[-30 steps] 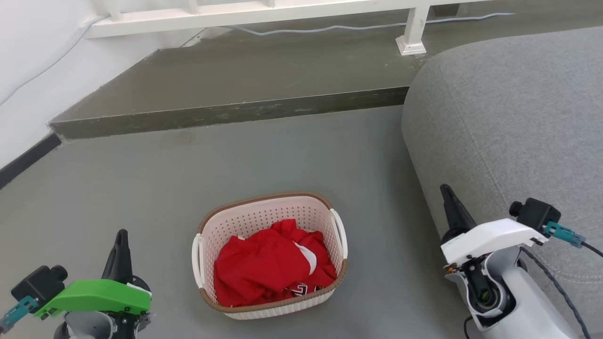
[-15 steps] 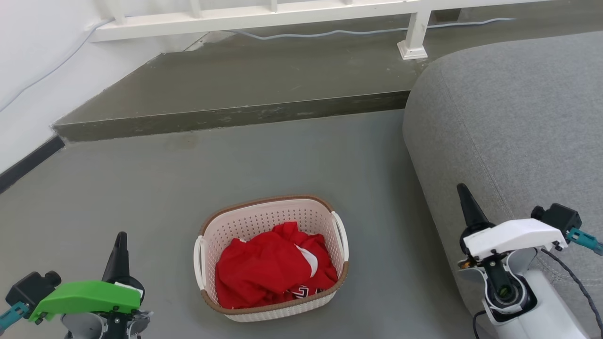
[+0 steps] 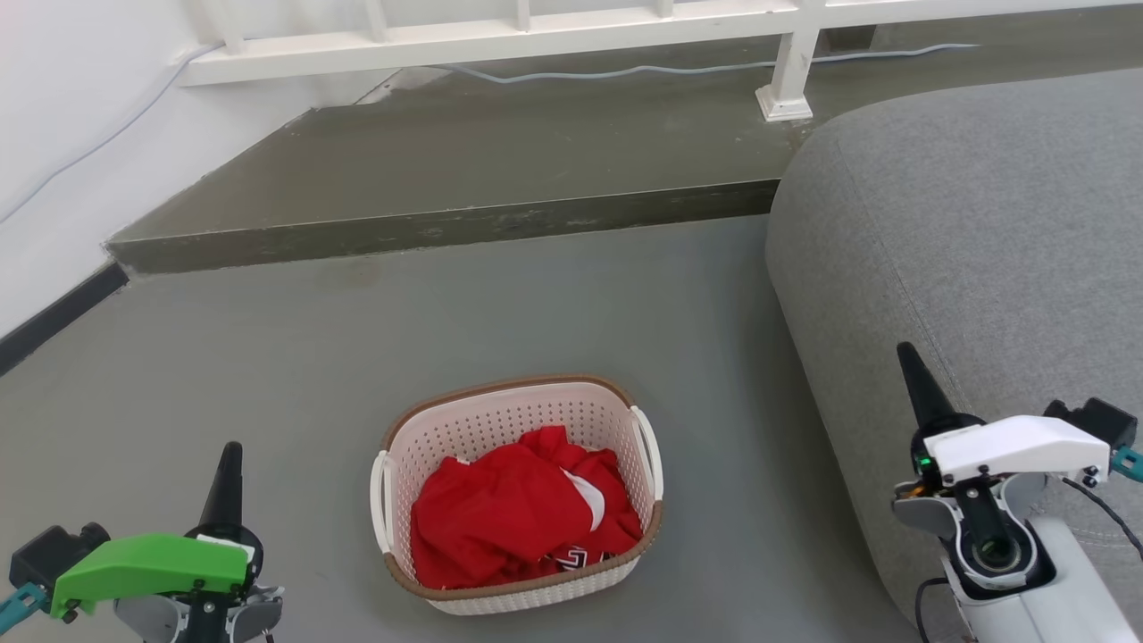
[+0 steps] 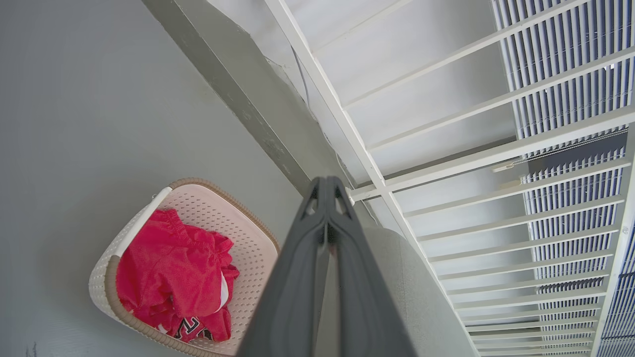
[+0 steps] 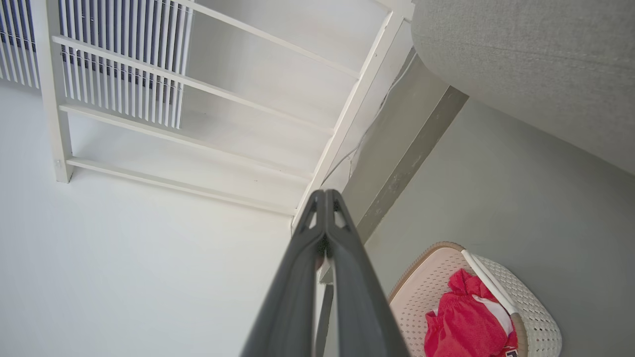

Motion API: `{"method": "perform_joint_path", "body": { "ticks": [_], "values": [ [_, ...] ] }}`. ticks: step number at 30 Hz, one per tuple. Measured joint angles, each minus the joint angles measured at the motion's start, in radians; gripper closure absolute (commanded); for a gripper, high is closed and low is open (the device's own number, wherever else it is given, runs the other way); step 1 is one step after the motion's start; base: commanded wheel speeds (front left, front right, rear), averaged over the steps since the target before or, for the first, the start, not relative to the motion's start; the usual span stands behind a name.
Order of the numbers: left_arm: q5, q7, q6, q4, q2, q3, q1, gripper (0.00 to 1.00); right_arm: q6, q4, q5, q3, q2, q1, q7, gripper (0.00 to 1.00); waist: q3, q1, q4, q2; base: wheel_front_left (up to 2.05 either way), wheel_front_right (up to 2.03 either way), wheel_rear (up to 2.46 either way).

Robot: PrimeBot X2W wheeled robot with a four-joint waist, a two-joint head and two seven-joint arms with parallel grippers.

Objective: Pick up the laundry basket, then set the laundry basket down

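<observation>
The laundry basket (image 3: 500, 420) stands on the grey floor, cream-white with perforated walls, a brown rim and white side handles, red clothing heaped inside. It also appears at the lower left of the left wrist view (image 4: 248, 243) and the lower right of the right wrist view (image 5: 540, 322). My left gripper (image 3: 230, 454) hovers at the lower left, well left of the basket, fingers pressed together with nothing held. My right gripper (image 3: 909, 355) is at the lower right, over the sofa's edge, likewise shut and empty. Both pairs of fingertips meet in the wrist views (image 4: 326, 182) (image 5: 325, 194).
A grey sofa (image 3: 973, 232) fills the right side, close to the basket. A raised concrete step (image 3: 446, 214) runs across the back, with a white railing (image 3: 500, 31) and a cable on it. A white wall (image 3: 54, 134) borders the left.
The whole picture has shifted down and right a little, so the camera moved. My right gripper has drifted right and my left one lower in the picture. The basket has stayed put.
</observation>
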Motion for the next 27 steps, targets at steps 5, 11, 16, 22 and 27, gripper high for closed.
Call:
{"method": "perform_joint_path", "body": {
  "ticks": [5, 11, 16, 22, 27],
  "values": [
    [-0.056, 0.016, -0.001, 0.002, -0.001, 0.009, -0.002, 1.0, 0.009, -0.004, 0.058, -0.03, 0.003, 0.011, 0.017, 1.0, -0.004, 0.0, 0.002, 0.0, 0.0, 0.0, 0.0],
    [-0.112, 0.036, -0.004, 0.004, -0.002, 0.018, -0.002, 1.0, 0.018, -0.009, 0.114, -0.059, 0.007, 0.015, 0.032, 1.0, -0.008, 0.0, 0.003, 0.0, 0.0, 0.0, 0.0],
    [-0.169, 0.051, -0.011, 0.005, -0.003, 0.024, -0.003, 1.0, 0.028, -0.014, 0.171, -0.088, 0.01, 0.016, 0.049, 1.0, -0.012, 0.0, 0.005, 0.0, 0.0, 0.0, 0.0],
    [-0.245, 0.076, -0.013, 0.007, -0.005, 0.032, -0.004, 1.0, 0.044, -0.02, 0.247, -0.129, 0.014, 0.028, 0.071, 1.0, -0.017, 0.0, 0.007, 0.0, 0.0, 0.0, 0.0],
    [-0.303, 0.092, -0.018, 0.008, -0.006, 0.04, -0.005, 1.0, 0.053, -0.025, 0.304, -0.158, 0.018, 0.034, 0.087, 1.0, -0.021, 0.0, 0.009, 0.0, 0.0, 0.0, 0.0]
  ]
}}
